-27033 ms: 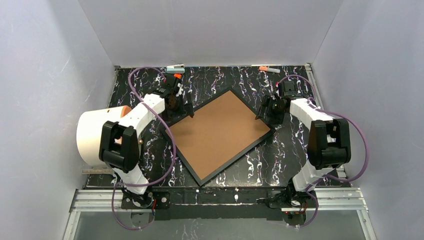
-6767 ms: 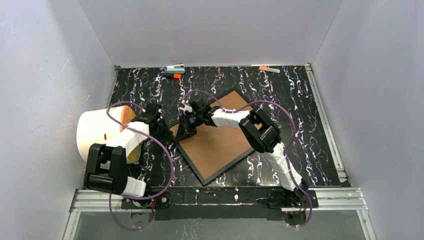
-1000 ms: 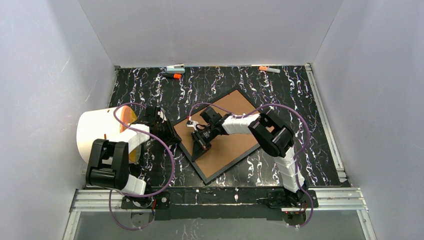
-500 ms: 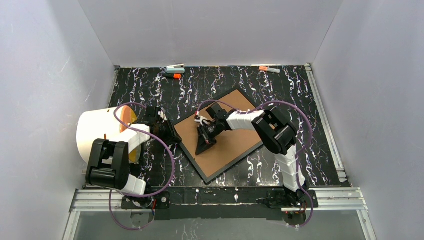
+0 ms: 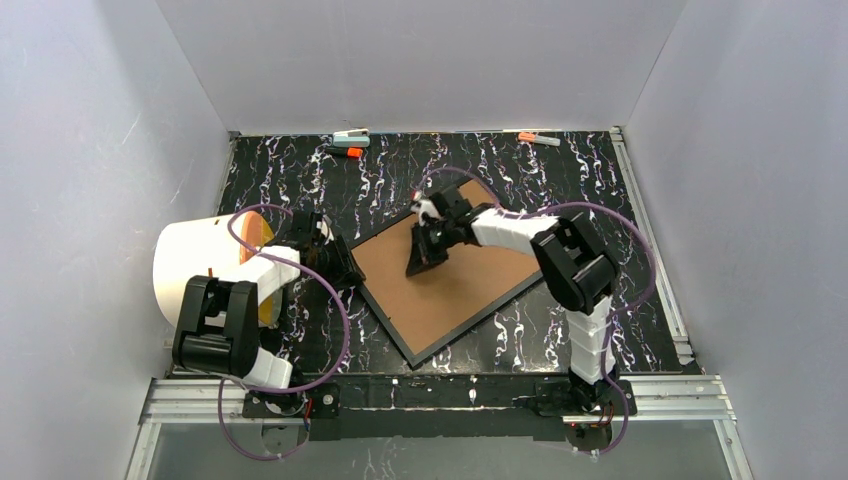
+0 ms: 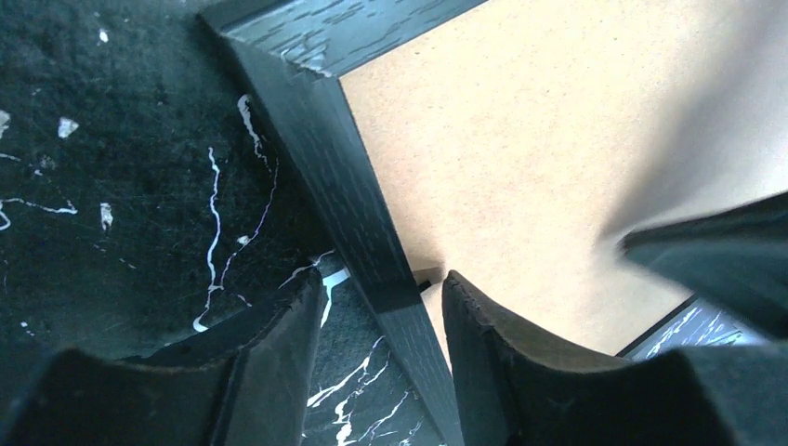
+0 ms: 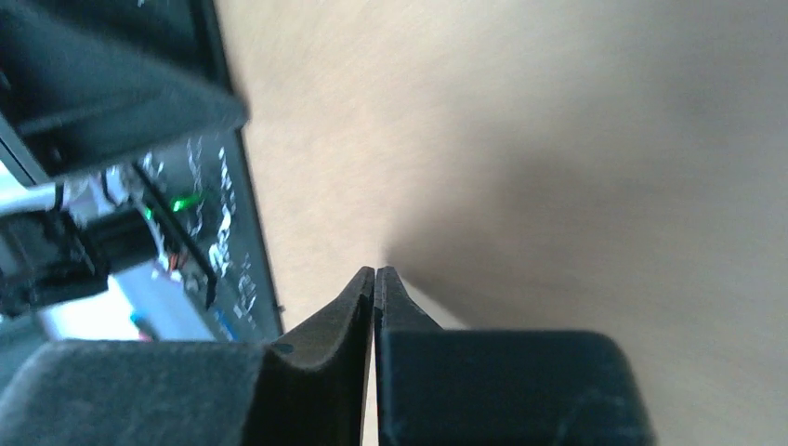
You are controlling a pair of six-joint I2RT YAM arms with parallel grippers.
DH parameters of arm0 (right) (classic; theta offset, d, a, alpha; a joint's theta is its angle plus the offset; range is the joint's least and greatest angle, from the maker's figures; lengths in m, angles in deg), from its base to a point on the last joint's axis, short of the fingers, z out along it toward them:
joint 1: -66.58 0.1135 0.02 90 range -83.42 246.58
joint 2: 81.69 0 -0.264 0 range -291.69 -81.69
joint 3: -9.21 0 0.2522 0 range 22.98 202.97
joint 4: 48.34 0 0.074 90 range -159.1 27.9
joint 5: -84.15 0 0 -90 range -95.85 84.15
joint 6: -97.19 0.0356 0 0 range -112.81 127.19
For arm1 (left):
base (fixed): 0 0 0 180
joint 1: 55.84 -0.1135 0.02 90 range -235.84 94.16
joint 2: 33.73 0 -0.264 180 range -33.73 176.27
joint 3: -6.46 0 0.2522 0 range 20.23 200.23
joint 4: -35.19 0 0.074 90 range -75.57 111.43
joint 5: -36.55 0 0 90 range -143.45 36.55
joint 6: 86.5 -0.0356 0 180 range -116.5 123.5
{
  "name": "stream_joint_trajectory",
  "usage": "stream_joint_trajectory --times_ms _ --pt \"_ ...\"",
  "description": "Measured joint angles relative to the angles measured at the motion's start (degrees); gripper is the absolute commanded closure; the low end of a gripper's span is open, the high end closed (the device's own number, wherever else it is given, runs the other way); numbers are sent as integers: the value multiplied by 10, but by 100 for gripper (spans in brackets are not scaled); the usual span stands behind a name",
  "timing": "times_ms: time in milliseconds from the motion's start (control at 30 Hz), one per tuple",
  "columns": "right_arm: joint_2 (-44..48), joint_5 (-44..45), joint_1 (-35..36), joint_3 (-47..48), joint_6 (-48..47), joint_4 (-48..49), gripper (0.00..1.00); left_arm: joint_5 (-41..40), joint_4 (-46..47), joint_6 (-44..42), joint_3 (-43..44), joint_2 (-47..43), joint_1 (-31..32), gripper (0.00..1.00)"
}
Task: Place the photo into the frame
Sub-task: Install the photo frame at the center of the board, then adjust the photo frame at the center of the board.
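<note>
Frame (image 6: 330, 177) lies face down near the middle of the desk (image 5: 560, 180), turned corner-on to the arms, with its brown backing board (image 5: 450, 290) filling the opening and showing upward. The photo is not visible in any view; it may be under the board or out of sight elsewhere, and I cannot tell which. The left claw (image 6: 381, 283) sits at the frame's left corner with its fingers apart, one over the desk and one over the board, so the black rail runs between them without being pinched. That looks like a stance for steadying or lifting the edge. The right claw (image 7: 374, 274) reaches across from the other side with its fingers pressed together and nothing between them, the tips just above the bare board toward its far side, probably to push or pin the board rather than grasp it. By this reading the back has yet to come out. A white cylinder (image 5: 190, 265) lies at the desk's left edge, beside the left arm.
</note>
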Motion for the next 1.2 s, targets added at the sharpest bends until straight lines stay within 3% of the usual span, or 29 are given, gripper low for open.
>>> stream_joint_trajectory --times_ms 133,233,433,500,700,933,1200 --pt "37 69 -66 0 9 0 71 2 1 4 9 5 1 43" --pt "73 134 -120 1 16 -4 51 7 7 8 18 15 1 41" --pt "97 286 -210 32 26 -47 11 29 7 15 64 58 0 23" --pt "95 331 -232 44 26 -73 4 30 7 14 81 73 0 21" --pt "75 401 -291 69 18 -101 1 30 6 14 136 120 0 18" --pt "-1 335 -325 108 6 -142 1 32 -1 14 188 163 0 18" --pt "47 298 -338 30 0 -141 9 37 -7 13 269 228 -7 19"
